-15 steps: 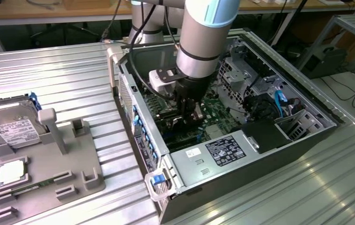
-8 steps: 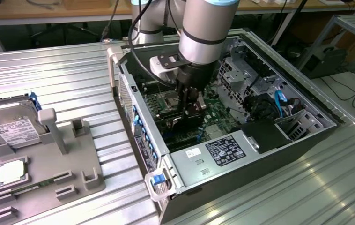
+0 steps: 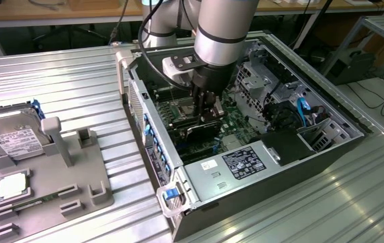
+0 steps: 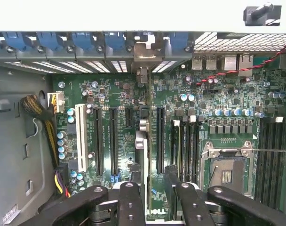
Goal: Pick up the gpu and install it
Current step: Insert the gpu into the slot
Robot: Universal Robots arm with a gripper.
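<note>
Gpu edge-on over motherboard (image 4: 218, 103), fingers (image 4: 130, 200) not yet clamped; ribbed metal table (image 3: 77, 86).

The exterior view looks down from high up and off to one side, taking in the ribbed metal worktop (image 3: 77, 86), the open computer case (image 3: 327, 152) lying on its side and the arm (image 3: 222, 30) reaching into it. The wrist view sits close in, right behind the claw (image 4: 152, 188), staring straight down onto the green motherboard (image 4: 218, 94) with its long black slots (image 4: 113, 136). Both views share the inside of that case: the motherboard and the row of blue clips (image 4: 49, 40) along the case's wall.
</note>
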